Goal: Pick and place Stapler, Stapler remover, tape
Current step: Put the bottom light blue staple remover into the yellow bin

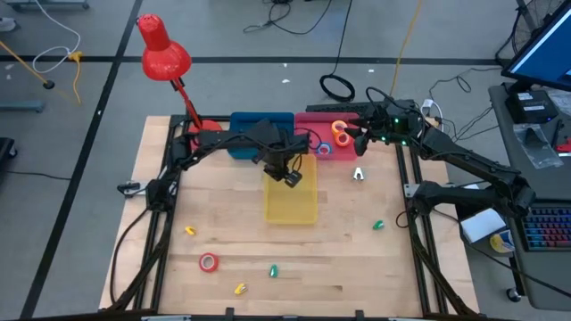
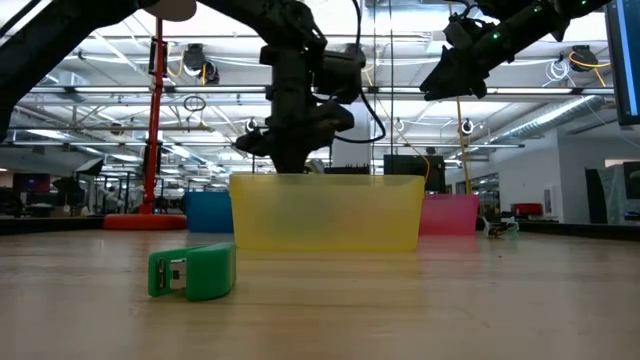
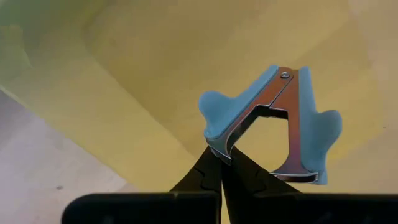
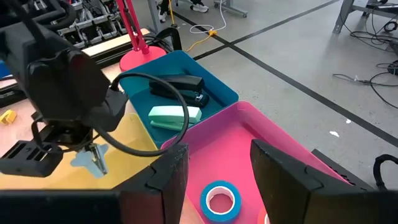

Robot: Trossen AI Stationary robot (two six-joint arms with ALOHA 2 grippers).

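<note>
A light wooden table [image 1: 241, 232] carries three plastic bins in a cluster at its far edge: a blue rectangular bin [image 1: 245, 125], a pink bin [image 1: 312, 120] just beside it, and a translucent yellow bin [image 1: 293, 203] set in front of the two, nearer the table's middle. The left gripper [image 3: 222, 155] hangs over the yellow bin with its two dark fingers pinched tight together on one grip of a light blue staple remover with silver metal jaws [image 3: 273, 121], which dangles above the bin's yellow floor. The right gripper [image 4: 214, 168] hovers above the pink bin, its fingers standing partly apart with nothing between them; in that bin lies a blue ring-shaped roll of tape [image 4: 221, 200] on the pink floor. From above, an orange roll of tape [image 1: 341, 133] also sits in the pink bin. Inside the blue bin lie a black stapler [image 4: 179, 87] and a pale mint-green stapler [image 4: 174, 116], side by side. Loose on the table are a red roll of tape [image 1: 208, 262] near the front left, a small green stapler [image 2: 192, 272] near the front edge, a small silver staple remover [image 1: 358, 174] just right of the yellow bin, a small green piece [image 1: 377, 225] farther forward on the right, and two small yellow pieces, one at left [image 1: 189, 230] and one at the front [image 1: 239, 288]. A red desk lamp [image 1: 163, 51] stands at the table's far left corner.
</note>
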